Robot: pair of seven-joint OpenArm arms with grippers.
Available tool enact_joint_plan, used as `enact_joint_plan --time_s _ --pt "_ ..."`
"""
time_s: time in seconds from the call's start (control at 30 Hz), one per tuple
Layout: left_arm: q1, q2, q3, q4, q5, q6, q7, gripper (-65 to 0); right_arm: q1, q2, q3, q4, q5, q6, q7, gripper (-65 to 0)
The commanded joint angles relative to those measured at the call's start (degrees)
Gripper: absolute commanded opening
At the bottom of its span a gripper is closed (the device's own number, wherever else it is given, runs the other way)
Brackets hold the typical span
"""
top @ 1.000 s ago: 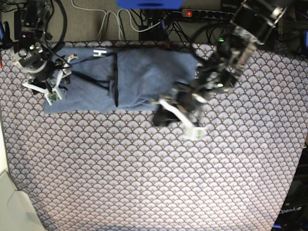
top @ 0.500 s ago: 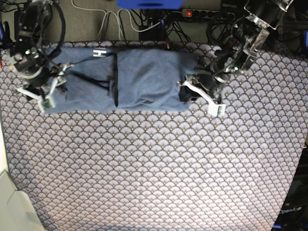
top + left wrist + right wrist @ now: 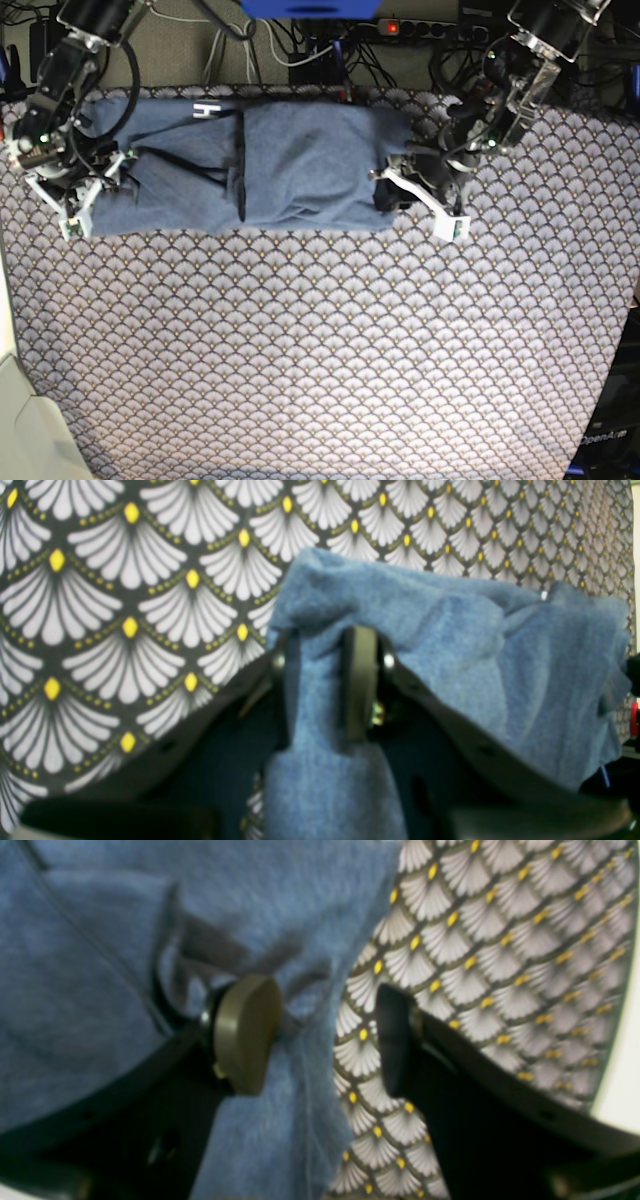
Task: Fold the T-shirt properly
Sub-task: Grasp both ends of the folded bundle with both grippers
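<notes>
Low over the T-shirt (image 3: 300, 165), left jaws pinch its edge; right jaws gape astride its hem.

You see a heathered slate-blue T-shirt (image 3: 290, 165), with a white letter H (image 3: 206, 110) near its far edge and a dark seam line (image 3: 240, 165) crossing the blue. Under it your table cover (image 3: 330, 350) shows white fan-shaped scallops outlined in black, each tipped with a yellow dot. The gripper pads (image 3: 245, 1032) look olive-grey on black arms. A bright blue object (image 3: 310, 7) sits at the top edge.
</notes>
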Motion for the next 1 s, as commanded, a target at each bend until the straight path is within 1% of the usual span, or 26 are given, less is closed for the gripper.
enact_joint_plan --time_s 0.0,0.13,0.3,0.73,0.97 --pt "-0.4 -0.7 -0.3 0.6 -0.1 -0.2 -0.2 -50.2 0.8 0.7 0.3 -0.4 0.3 -0.2 0.6 -29.8" --pt "-0.4 -0.7 -0.3 0.6 -0.1 -0.2 -0.2 -50.2 0.7 0.7 0.4 -3.7 0.3 -0.2 0.6 -29.8" --pt "-0.4 -0.6 -0.3 0.6 -0.1 -0.2 -0.2 -50.2 0.3 -0.3 0.4 -4.0 0.3 -0.2 0.6 -29.8" --pt "-0.4 -0.7 -0.3 0.7 -0.1 -0.2 -0.2 -50.2 -0.1 -0.4 0.4 -4.1 0.3 -0.2 0.4 -29.8" --pt "-0.2 -0.7 -0.3 0.6 -0.2 -0.2 -0.2 -50.2 0.5 -1.1 0.4 -4.1 0.4 -0.2 -4.7 -29.9"
